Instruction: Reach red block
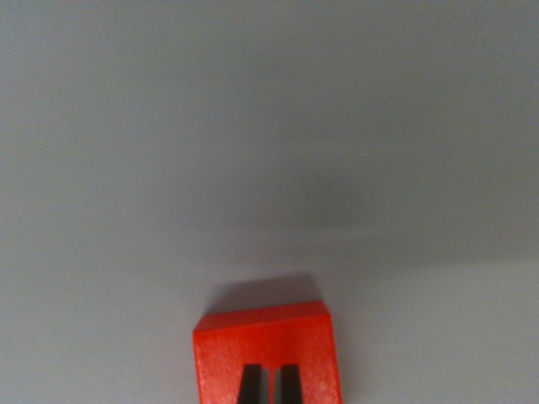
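The red block (268, 349) lies on a pale grey surface at the bottom middle of the wrist view, its lower part cut off by the frame edge. Only the two dark fingertips (250, 385) of my gripper (269, 385) show, at the very bottom edge, overlapping the block's near face. They stand close together with just a thin slit of red between them and nothing held. The gripper hangs right over the block's near part. Whether the tips touch the block cannot be told.
A plain grey surface (269, 151) fills the rest of the view, with a soft shadow band above the block. No other objects or edges show.
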You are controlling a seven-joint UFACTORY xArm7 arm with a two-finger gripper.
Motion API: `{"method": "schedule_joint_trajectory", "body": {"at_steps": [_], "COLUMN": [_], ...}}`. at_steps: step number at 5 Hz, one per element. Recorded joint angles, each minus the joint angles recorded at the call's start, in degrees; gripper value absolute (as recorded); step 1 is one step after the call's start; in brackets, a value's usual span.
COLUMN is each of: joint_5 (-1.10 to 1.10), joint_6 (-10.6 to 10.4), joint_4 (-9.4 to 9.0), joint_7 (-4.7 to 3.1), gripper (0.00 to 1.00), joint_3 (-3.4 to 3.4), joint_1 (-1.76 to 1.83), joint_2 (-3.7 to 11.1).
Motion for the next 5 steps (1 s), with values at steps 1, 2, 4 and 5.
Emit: {"method": "schedule_joint_trajectory", "body": {"at_steps": [1,2,4,5], "joint_5": [0.0,-0.03,-0.05,-0.05], "joint_6": [0.0,-1.12,-1.89,-1.89], "joint_4": [0.0,-0.75,-1.26,-1.26], "joint_7": [0.0,-0.08,-0.14,-0.14], "gripper": [0.0,0.0,0.0,0.0], "joint_3": [0.0,-0.09,-0.15,-0.15], "joint_1": [0.0,-0.08,-0.13,-0.13], "joint_2": [0.0,0.31,0.52,0.52]}}
